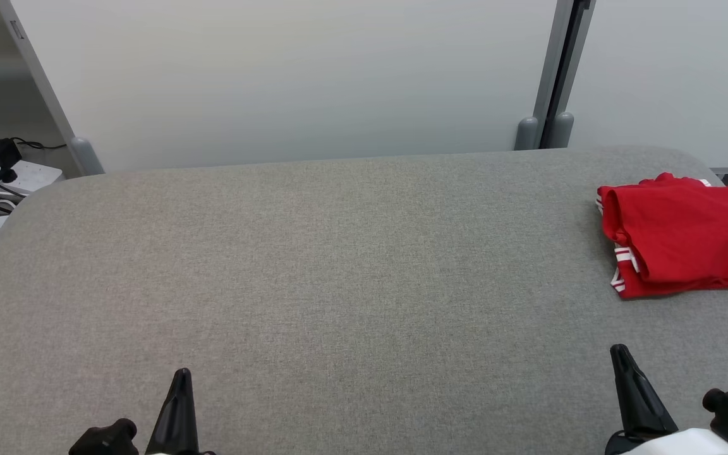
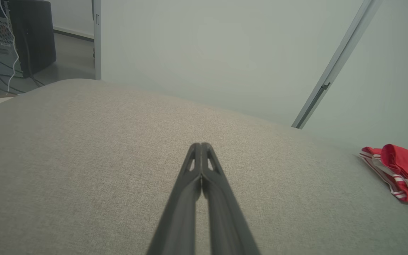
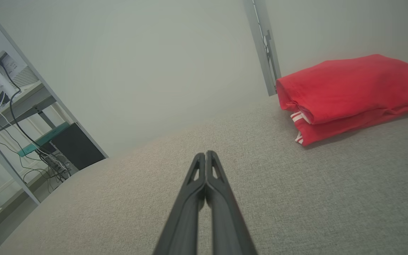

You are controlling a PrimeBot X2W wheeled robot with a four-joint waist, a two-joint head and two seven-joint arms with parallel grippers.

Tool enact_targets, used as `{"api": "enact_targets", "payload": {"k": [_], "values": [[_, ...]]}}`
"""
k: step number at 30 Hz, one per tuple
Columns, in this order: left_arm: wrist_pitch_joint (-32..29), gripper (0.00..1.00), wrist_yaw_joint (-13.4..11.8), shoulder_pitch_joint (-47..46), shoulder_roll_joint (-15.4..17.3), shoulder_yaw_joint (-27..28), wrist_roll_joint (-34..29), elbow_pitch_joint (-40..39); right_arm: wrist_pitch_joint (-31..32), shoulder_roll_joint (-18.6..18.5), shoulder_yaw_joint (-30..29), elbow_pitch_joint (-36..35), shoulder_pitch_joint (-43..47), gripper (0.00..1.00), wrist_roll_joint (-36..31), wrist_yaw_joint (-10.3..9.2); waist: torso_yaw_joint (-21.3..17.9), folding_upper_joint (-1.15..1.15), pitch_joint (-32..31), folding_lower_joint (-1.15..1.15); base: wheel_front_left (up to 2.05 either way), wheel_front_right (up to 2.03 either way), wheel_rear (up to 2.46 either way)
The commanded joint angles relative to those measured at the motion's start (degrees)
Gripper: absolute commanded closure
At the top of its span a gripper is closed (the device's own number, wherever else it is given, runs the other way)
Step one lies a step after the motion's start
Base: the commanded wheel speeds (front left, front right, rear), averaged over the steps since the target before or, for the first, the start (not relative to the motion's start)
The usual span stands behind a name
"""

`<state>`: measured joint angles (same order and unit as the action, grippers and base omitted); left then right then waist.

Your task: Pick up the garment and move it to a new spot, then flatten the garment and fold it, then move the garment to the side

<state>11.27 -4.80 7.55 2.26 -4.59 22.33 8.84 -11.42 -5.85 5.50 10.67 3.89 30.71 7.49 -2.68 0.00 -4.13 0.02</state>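
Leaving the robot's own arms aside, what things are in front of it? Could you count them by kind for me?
Red garment, folded, white-striped: 1
Grey fabric-covered table: 1
White power strip, off the table's left end: 1
Total: 3

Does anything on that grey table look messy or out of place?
Nothing stands out. The red garment lies neatly folded near the far right corner of the grey table, white-striped trim peeking from its left side.

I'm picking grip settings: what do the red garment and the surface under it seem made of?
Garment: soft matte knit, probably cotton jersey; its folds are rounded, with white-striped trim. Surface: grey woven upholstery cloth, matte, likely padded; fine weave grain and rounded edges show.
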Motion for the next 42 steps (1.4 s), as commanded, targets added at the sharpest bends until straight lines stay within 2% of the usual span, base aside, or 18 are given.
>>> {"api": "enact_targets", "payload": {"k": [1, 42], "values": [[-0.2, 1.00, 0.7, -3.2, 0.4, 0.9, 2.0, -1.2, 0.5, -0.5, -0.5, -1.1, -2.8, 1.00, 1.6, 0.00, 0.0, 0.00, 0.1, -0.02, 0.00, 0.00, 0.00], [-7.0, 1.00, 5.3, -7.4, 0.7, 4.7, 29.3, 1.3, 7.0, 0.5, -4.6, 0.7, -5.7, 1.00, 25.9, 0.00, 1.1, 0.00, 1.8, -0.02, 0.00, 0.00, 0.00]]}}
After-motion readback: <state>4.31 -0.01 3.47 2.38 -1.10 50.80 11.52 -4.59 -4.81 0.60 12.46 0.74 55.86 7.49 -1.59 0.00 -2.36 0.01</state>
